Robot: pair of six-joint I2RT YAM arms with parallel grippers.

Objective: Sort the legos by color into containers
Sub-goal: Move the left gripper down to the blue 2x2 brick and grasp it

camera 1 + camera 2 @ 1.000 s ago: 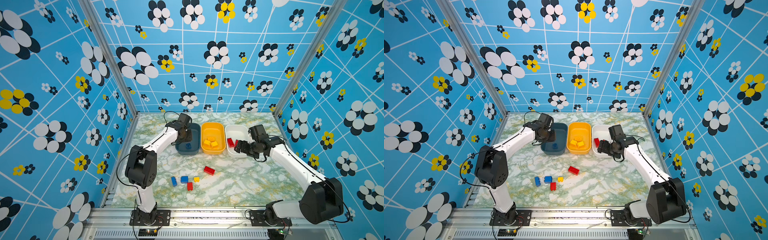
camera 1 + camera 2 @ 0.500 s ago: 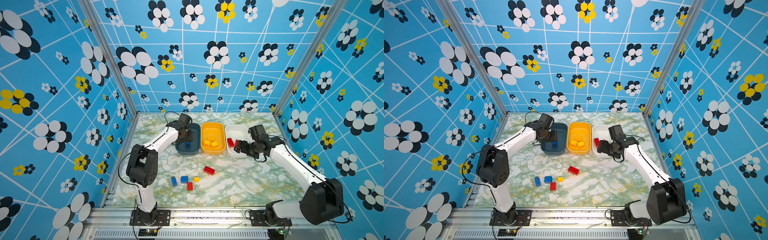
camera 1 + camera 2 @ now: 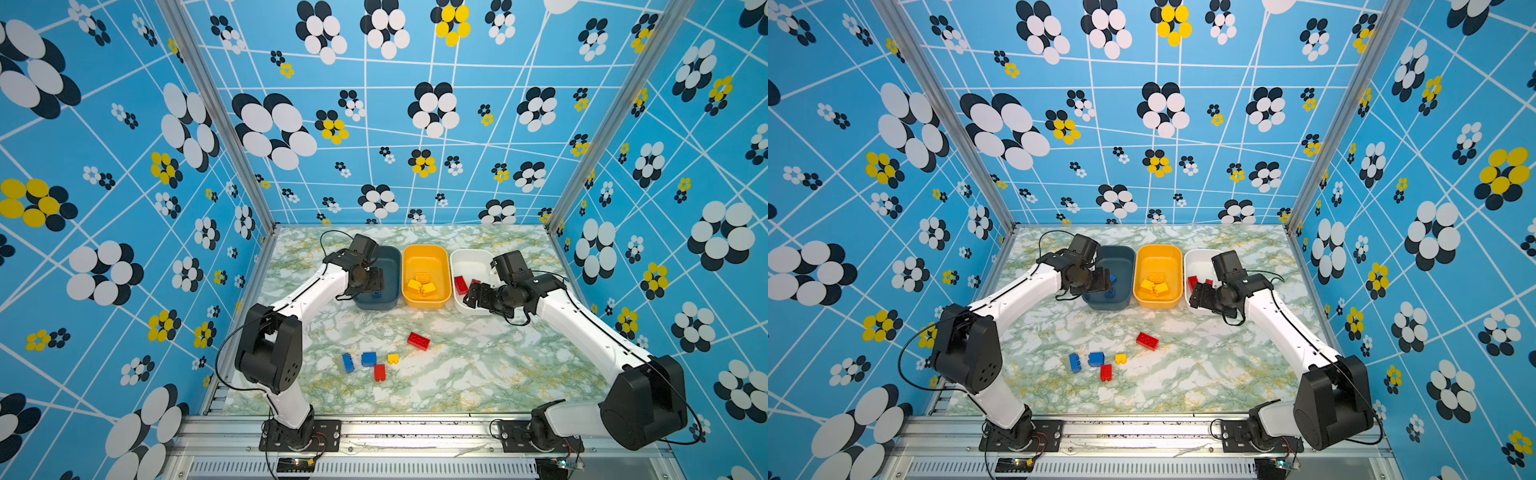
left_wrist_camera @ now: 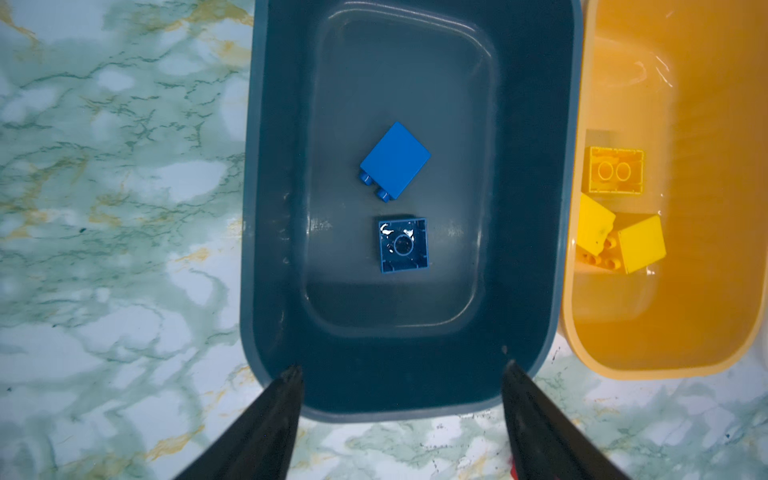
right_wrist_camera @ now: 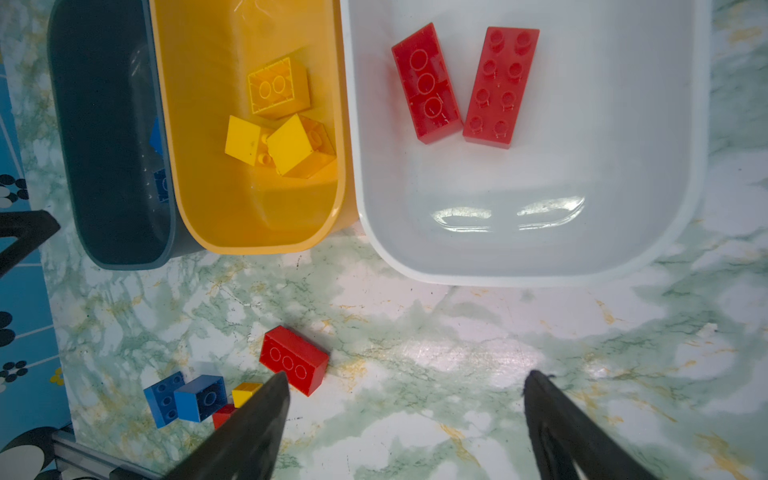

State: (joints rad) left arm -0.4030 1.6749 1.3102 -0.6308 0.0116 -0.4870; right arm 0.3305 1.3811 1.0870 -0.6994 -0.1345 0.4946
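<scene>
Top views both show three tubs, the teal tub (image 3: 388,266) on the left-arm side of the yellow tub (image 3: 426,261) and the white tub (image 3: 469,259) opposite, with five loose bricks (image 3: 368,359) in front of the yellow tub: two blue, two red, one yellow. Wrist views resolve contents: two blue bricks (image 4: 395,160) in teal, three yellow bricks (image 5: 278,85) in yellow, two red bricks (image 5: 500,85) in white. Jaws wide and empty, the left gripper (image 4: 402,365) hangs over teal, the right gripper (image 5: 408,374) just before white.
</scene>
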